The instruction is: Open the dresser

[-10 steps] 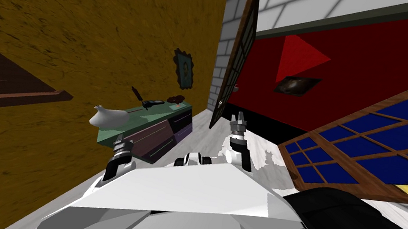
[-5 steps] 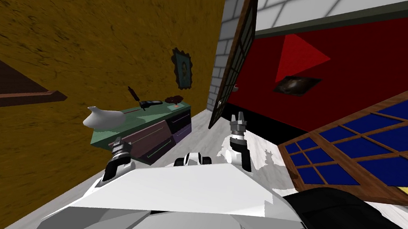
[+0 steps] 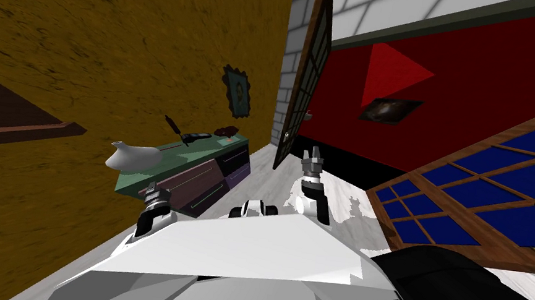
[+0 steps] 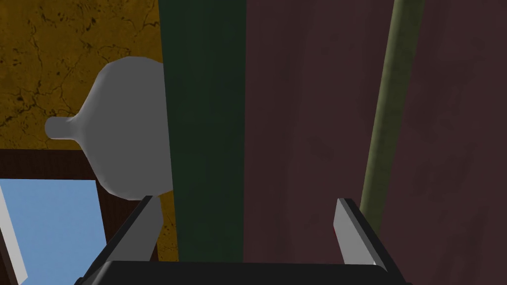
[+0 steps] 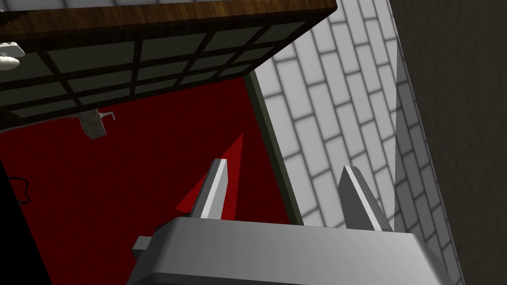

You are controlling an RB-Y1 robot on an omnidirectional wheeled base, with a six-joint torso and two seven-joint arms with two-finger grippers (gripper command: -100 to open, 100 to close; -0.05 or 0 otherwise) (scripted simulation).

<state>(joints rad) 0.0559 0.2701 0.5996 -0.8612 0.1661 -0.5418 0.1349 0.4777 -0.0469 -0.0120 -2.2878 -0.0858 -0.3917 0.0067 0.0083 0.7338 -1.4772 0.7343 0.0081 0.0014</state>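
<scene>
The dresser [image 3: 194, 182] stood against the mottled mustard wall [image 3: 84, 45], ahead and to my left. It was a long, low box with a flat green top and smooth, dull plum drawer fronts, each crossed by a thin straight bar handle. Its long axis ran along the wall, away from me toward the door [image 3: 304, 80], and the drawer fronts faced out into the room, to my right. A plain white vase [image 3: 130, 155], round-bellied with a narrow neck, sat on the near end of the top. Small dark things lay at the far end.

The left gripper [image 4: 250, 227] was close to the near drawer front [image 4: 307, 138], fingers spread and empty. The green top's edge [image 4: 205, 128] showed between them, and an olive handle [image 4: 391, 109] passed behind one finger. The right gripper [image 3: 312, 158] was raised over the pale floor [image 3: 267, 173], well apart from the dresser, fingers also spread and holding nothing.
</scene>
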